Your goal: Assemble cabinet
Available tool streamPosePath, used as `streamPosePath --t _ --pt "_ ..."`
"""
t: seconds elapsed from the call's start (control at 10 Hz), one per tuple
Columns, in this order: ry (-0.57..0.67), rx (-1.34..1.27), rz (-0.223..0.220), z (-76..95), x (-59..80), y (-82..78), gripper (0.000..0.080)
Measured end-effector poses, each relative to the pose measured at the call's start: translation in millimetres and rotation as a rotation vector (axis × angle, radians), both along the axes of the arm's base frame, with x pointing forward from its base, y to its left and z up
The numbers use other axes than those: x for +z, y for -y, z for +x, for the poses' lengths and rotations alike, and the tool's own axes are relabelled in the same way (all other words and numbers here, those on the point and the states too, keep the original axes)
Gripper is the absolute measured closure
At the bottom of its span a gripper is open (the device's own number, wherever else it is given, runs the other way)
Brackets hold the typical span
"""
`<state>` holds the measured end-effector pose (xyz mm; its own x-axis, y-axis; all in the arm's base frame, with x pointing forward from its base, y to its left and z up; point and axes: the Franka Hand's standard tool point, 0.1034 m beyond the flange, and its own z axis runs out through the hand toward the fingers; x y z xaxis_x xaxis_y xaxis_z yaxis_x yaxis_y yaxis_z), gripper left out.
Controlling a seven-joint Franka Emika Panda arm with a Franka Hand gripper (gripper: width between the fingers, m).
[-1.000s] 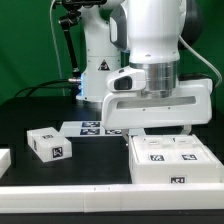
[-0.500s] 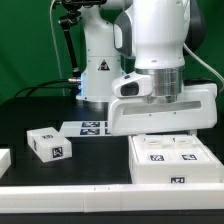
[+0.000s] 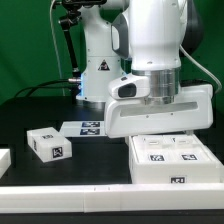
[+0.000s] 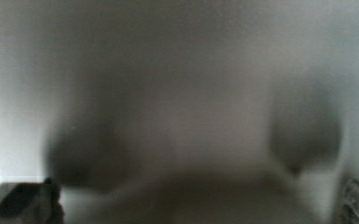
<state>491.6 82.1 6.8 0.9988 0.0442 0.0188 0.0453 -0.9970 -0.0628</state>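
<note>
- The black surface (image 3: 40, 110) carries every loose part.
- The white robot arm (image 3: 155, 35) stands over the exterior view's right.
- Its hand (image 3: 160, 126) is lowered just behind the cabinet. In the blurred wrist view, dark fingers (image 4: 25, 200) sit at opposite edges, spread wide and holding nothing.
- The cabinet (image 3: 170, 162) rests at the front, on the exterior view's right.
- The marker board (image 3: 88, 127) lies flat mid-surface.
- A small tagged white block (image 3: 50, 144) sits well apart, toward the left.

Wrist view: a grey-white blur (two dark shapes (image 4: 25, 200) at its edges, unidentifiable). In the exterior view, the gripper (image 3: 160, 128), fingers unseen, hides the far edge of the cabinet (image 3: 170, 162); a white part (image 3: 4, 158) is cropped at that view's left.
</note>
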Motion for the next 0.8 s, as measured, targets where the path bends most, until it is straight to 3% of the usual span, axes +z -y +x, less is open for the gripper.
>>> streamPosePath --t 0.1,0.2,0.4,0.5,0.6,0.8 --pt "0.002 -0.015 0.004 -0.4 -0.4 0.6 0.0136" --pt "0.001 -0.030 0.008 -0.2 -0.3 0.8 0.0136" --pt "0.011 -0.037 0.011 1.6 0.5 0.3 0.0409" --pt "0.012 -0.041 0.012 1.9 0.5 0.7 0.0409" --pt "0.010 -0.036 0.013 1.5 0.2 0.9 0.0591" --pt "0.010 -0.026 0.013 1.3 0.3 0.1 0.0602"
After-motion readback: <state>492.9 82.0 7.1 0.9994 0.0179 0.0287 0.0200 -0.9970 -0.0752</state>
